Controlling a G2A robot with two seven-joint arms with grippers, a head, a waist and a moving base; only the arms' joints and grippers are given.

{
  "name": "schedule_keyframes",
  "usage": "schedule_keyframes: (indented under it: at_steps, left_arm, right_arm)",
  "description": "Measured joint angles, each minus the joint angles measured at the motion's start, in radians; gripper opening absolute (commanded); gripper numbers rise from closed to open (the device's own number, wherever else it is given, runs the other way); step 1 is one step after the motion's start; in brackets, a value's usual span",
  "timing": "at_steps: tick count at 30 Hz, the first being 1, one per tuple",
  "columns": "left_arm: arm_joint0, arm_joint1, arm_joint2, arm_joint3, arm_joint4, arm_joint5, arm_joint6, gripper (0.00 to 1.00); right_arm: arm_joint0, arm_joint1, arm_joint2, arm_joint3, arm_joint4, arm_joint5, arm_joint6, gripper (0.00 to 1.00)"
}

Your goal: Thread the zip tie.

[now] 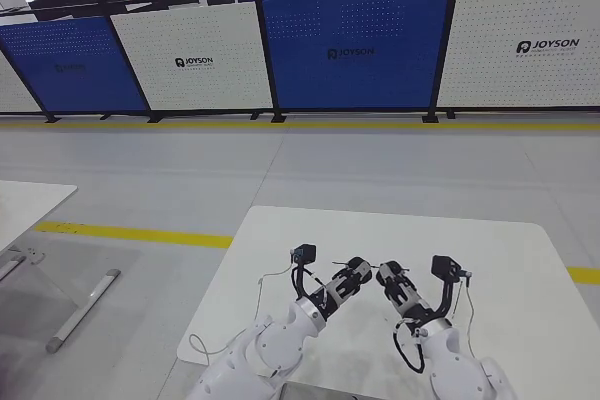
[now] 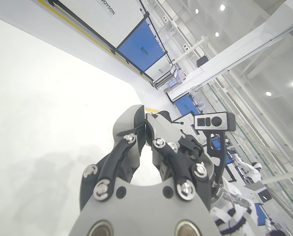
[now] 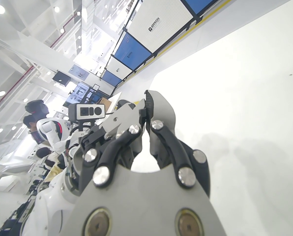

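Observation:
Both grippers hang close together, tip to tip, just above the near part of the white table point(image 1: 460, 250). My left gripper point(image 2: 145, 121) is shut, and a thin black zip tie strap point(image 2: 136, 130) crosses out between its fingers. My right gripper point(image 3: 144, 109) is also shut, pinching a small black piece of the zip tie point(image 3: 142, 113) at its tips. From above, the left gripper point(image 1: 360, 268) and the right gripper point(image 1: 385, 272) nearly touch. The tie itself shows only as thin black strands from above.
The white table stretches away bare ahead of and beside the arms. A second table point(image 1: 20, 200) stands off to the left across the floor. Blue and white panels point(image 1: 350, 50) line the back behind a yellow floor line point(image 1: 130, 235).

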Motion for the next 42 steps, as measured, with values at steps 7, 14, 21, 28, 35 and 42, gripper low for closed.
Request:
schedule_keyframes:
  at_steps: [7,14,21,28,35,42]
  left_arm:
    - [0.002,-0.003,0.001,0.001,-0.005,0.016,0.014,0.0]
    - [-0.001,-0.006,0.003,0.002,-0.007,0.022,0.021,0.0]
    - [-0.007,-0.008,0.011,-0.003,0.002,0.025,0.016,0.0]
    - [-0.011,-0.01,0.013,-0.002,0.004,0.027,0.015,0.0]
    - [-0.013,-0.012,0.017,-0.003,0.001,0.022,0.006,0.0]
    - [-0.015,-0.012,0.015,-0.009,-0.005,0.016,-0.013,0.0]
  right_arm:
    - [-0.008,0.003,0.004,-0.008,-0.007,-0.013,-0.01,0.47]
    - [-0.024,0.005,0.024,-0.012,0.004,-0.018,-0.037,0.24]
    - [-0.029,0.008,0.035,-0.016,0.001,-0.02,-0.044,0.0]
    - [-0.028,0.01,0.036,-0.018,-0.004,-0.031,-0.04,0.0]
    - [-0.025,0.012,0.038,-0.022,-0.003,-0.04,-0.033,0.0]
    - [-0.017,0.013,0.036,-0.019,-0.004,-0.043,-0.015,0.0]
